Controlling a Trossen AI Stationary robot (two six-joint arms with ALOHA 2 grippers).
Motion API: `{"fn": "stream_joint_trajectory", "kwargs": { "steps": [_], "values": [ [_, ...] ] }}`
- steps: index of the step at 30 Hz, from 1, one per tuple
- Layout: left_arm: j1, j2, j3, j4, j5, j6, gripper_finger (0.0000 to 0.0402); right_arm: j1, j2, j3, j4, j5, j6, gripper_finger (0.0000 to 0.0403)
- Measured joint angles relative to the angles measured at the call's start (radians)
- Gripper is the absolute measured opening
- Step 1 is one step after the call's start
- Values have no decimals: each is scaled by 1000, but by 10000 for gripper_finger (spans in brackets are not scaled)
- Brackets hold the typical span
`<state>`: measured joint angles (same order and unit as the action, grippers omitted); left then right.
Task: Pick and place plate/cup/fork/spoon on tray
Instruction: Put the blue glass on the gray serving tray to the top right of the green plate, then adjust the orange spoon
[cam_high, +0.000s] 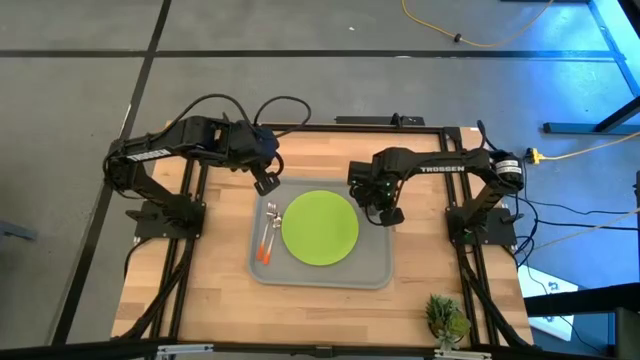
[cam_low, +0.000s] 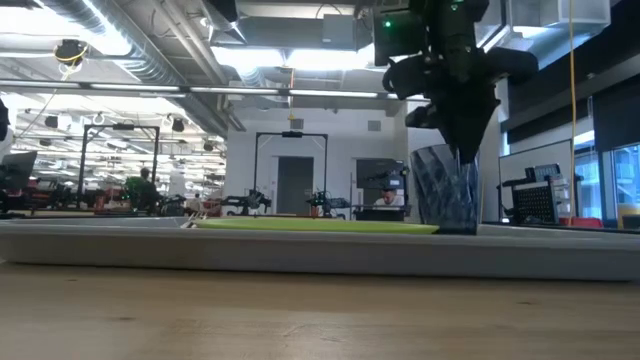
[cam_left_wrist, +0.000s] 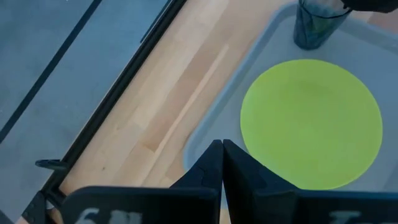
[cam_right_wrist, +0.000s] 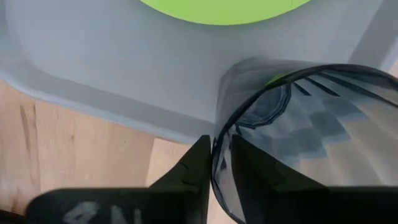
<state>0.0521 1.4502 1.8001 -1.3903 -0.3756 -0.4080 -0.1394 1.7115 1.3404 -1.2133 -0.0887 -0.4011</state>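
Cup (cam_right_wrist: 298, 130) on tray (cam_high: 375, 262), wall being released by right end effector (cam_right_wrist: 221, 163), left end effector (cam_left_wrist: 222, 163) closed.

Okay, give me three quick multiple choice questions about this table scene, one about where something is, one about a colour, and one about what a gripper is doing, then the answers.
1. Where do the fork and spoon lie?
A. on the tray, beside the plate
B. on the bare wood
C. on the plate

2. What colour is the plate?
A. orange
B. lime green
C. white

3. What is the right gripper doing?
A. hanging open over the wood
B. gripping the plate
C. letting go of the cup's rim

Answers: 1 A, the high view shows both on the tray at the plate's left. 2 B, seen in every view. 3 C, the right wrist view shows the cup wall between its fingers.
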Motion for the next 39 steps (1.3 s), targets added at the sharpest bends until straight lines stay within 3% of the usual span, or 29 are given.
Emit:
{"fn": "stream_joint_trajectory", "kwargs": {
  "steps": [10, 25, 33, 39],
  "values": [
    [0, 0, 0, -3, -1, 0, 0, 0, 0, 100, -78, 62, 8, 69],
    [0, 0, -7, -44, 5, -24, 0, 0, -21, 205, -175, 61, 23, 70],
    [-56, 0, -240, -19, 230, -106, 0, 0, -146, 311, -95, 60, 136, 71],
    [-131, 2, -512, 273, 446, -76, 0, 0, -225, 311, -39, 61, 174, 71]
  ]
}}
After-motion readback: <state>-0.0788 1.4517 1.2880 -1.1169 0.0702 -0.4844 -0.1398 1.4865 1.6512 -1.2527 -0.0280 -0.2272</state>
